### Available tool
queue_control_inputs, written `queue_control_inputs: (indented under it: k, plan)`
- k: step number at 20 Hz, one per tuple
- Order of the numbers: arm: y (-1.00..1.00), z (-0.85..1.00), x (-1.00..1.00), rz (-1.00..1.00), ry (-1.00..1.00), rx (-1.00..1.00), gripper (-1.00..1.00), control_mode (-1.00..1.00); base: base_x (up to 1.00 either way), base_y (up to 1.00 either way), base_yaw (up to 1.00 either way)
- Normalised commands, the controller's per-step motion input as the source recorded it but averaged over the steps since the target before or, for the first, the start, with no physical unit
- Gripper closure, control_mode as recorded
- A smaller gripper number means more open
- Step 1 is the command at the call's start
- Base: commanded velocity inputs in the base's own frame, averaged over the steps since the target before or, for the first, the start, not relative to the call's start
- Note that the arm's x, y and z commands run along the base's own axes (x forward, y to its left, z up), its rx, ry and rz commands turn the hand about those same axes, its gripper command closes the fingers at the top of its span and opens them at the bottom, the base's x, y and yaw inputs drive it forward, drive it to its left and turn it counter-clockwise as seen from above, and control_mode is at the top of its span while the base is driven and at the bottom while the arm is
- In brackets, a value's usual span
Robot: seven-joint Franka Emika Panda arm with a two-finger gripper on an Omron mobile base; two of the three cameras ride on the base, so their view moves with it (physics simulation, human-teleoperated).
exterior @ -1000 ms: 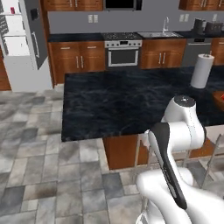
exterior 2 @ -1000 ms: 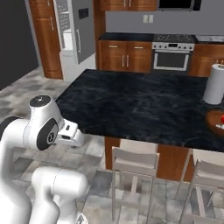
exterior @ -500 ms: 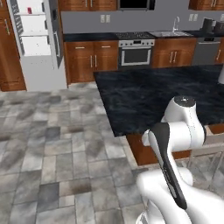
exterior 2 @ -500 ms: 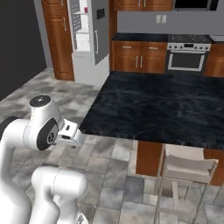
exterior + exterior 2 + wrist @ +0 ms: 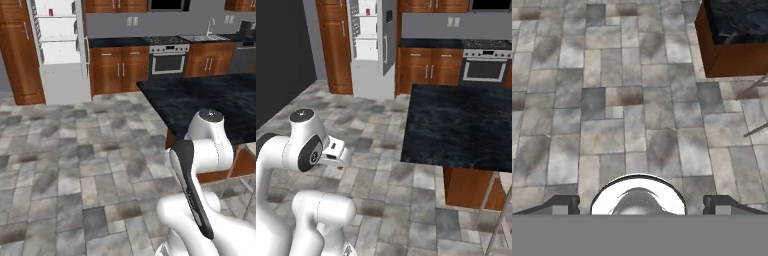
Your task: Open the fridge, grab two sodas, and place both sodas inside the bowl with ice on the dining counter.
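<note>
At about eleven o'clock in the left base view stood the fridge [image 5: 59, 47], its door swung open on white shelves, with one soda [image 5: 50, 12] visible as a small red can on an upper shelf. The dining counter [image 5: 215, 102] lay off at three o'clock, well apart from the fridge. The gripper [image 5: 640, 204] hung over floor tiles [image 5: 612, 100], fingers spread wide and holding nothing. By the look of it, opening was done; grabbing both cans and carrying them to the counter remained.
</note>
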Motion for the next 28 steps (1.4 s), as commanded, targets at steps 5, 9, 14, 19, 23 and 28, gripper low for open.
queue_control_inputs:
  k: [5, 9, 14, 19, 23, 28]
  plan:
    - [0.00, 0.00, 0.00, 0.00, 0.00, 0.00, -1.00, 1.00, 0.58, 1.00, -0.14]
    - [0.00, 0.00, 0.00, 0.00, 0.00, 0.00, -1.00, 1.00, 0.74, 1.00, -0.19]
    - [0.00, 0.00, 0.00, 0.00, 0.00, 0.00, -1.00, 1.00, 0.88, 1.00, -0.20]
    - [0.00, 0.00, 0.00, 0.00, 0.00, 0.00, -1.00, 1.00, 0.97, 1.00, -0.19]
    - [0.00, 0.00, 0.00, 0.00, 0.00, 0.00, -1.00, 1.00, 1.00, 1.00, -0.18]
    - [0.00, 0.00, 0.00, 0.00, 0.00, 0.00, -1.00, 1.00, 1.00, 0.88, -0.15]
